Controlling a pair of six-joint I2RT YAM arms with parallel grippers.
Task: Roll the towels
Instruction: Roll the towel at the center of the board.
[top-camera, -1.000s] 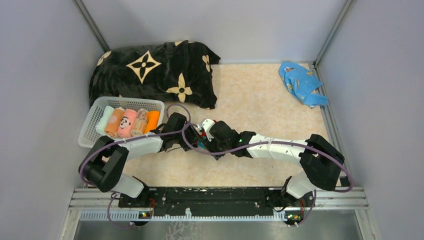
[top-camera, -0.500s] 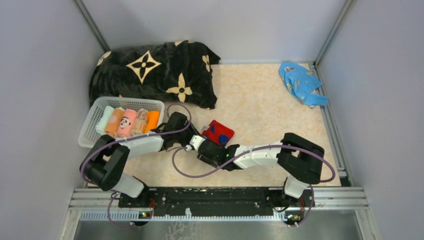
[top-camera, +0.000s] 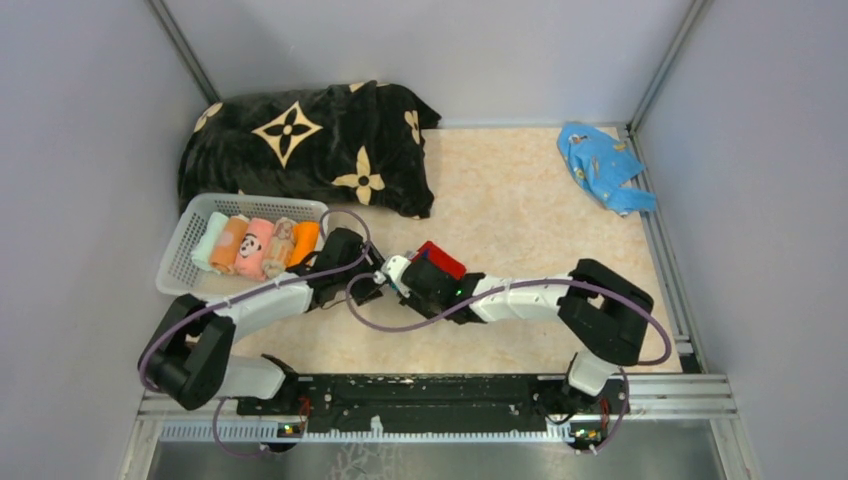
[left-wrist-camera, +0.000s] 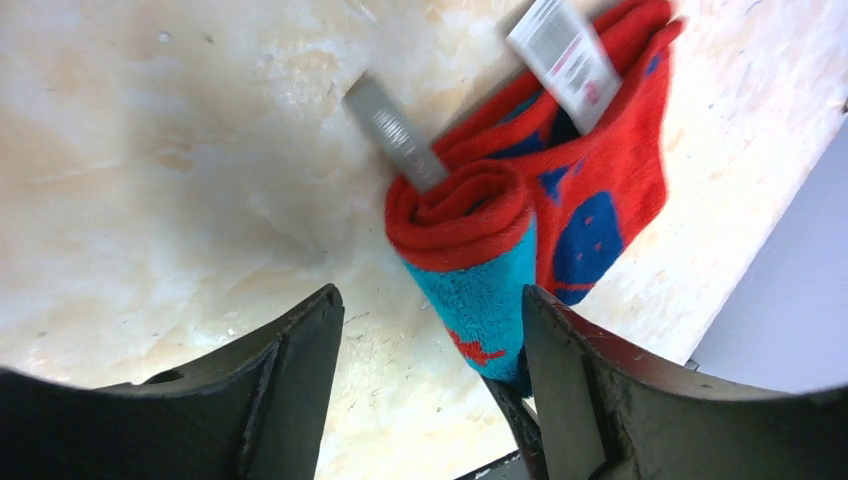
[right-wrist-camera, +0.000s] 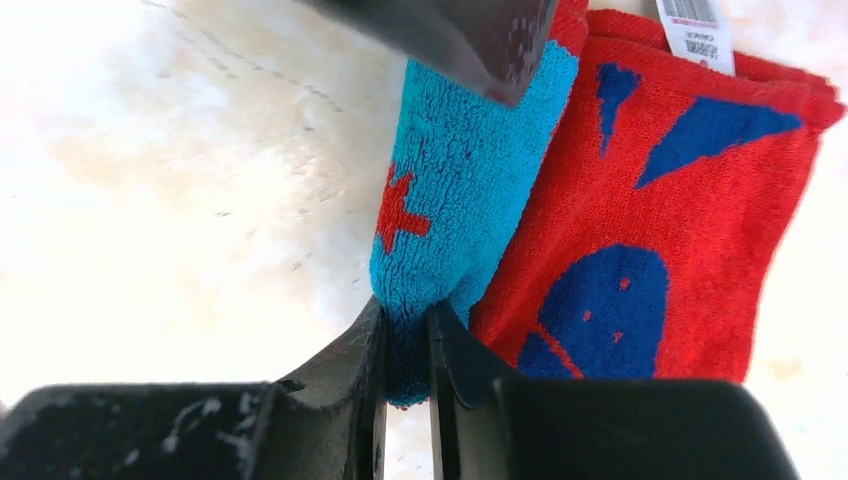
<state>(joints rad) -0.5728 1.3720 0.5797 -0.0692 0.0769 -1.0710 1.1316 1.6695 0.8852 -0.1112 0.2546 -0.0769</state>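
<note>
A red-and-teal printed towel (top-camera: 438, 259) lies mid-table, partly rolled; its teal rolled end shows in the left wrist view (left-wrist-camera: 480, 290) and the right wrist view (right-wrist-camera: 450, 180). My right gripper (right-wrist-camera: 407, 350) is shut on the end of the teal roll. My left gripper (left-wrist-camera: 430, 340) is open, its jaws astride the roll's other end, its right finger (left-wrist-camera: 560, 350) against the roll. In the top view the two grippers meet at the towel, left (top-camera: 365, 282), right (top-camera: 400, 272). Several rolled towels (top-camera: 255, 245) (pale green, orange, pink panda, beige) lie in a white basket (top-camera: 185, 250).
A large black blanket with beige flowers (top-camera: 310, 145) lies at the back left, behind the basket. A crumpled blue cloth (top-camera: 603, 167) lies at the back right by the metal frame. Grey walls enclose the table.
The right arm pulled back, exposing the red towel, then moved in again onto its roll. The left arm shifted slightly left and nearer. The towel now lies more rolled.
</note>
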